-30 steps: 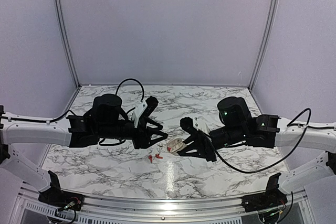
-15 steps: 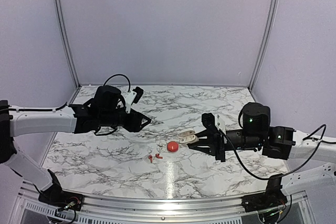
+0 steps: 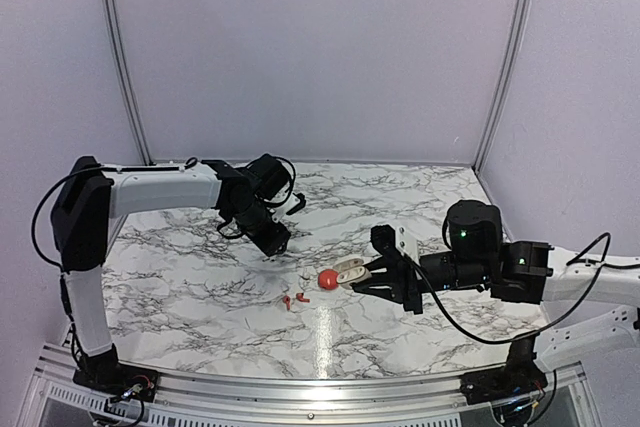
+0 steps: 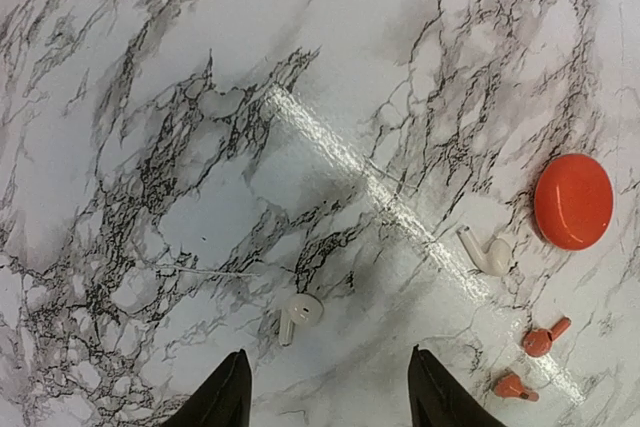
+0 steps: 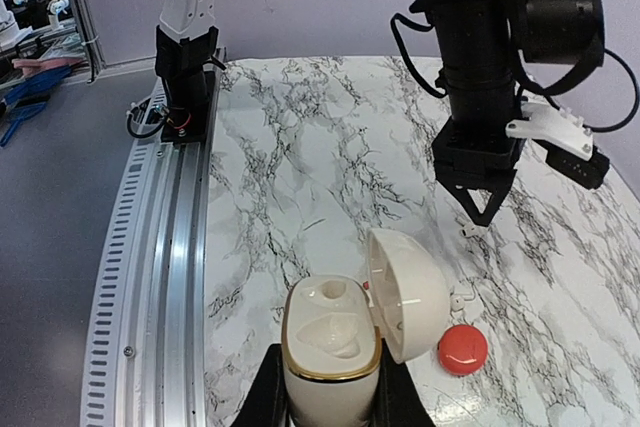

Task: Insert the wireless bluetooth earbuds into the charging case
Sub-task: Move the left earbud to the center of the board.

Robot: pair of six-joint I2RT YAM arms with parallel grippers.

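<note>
Marbled surface with one round red thing
A red domed object (image 4: 573, 201) lies on the white, dark-veined surface (image 3: 190, 292); a metal rail (image 3: 300, 385) runs along its near edge.

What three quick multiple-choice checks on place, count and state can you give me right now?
1. Where is the charging case? A loose on the table; B in the right claw; C on the rail.
2. How many white earbuds lie on the marble? A one; B four; C two.
3. The case's lid is: A open; B shut; C detached.
Answers: B, the claw clamps its base; C, one under the left claw, one near the red disc; A, it is swung back, wells showing.
</note>
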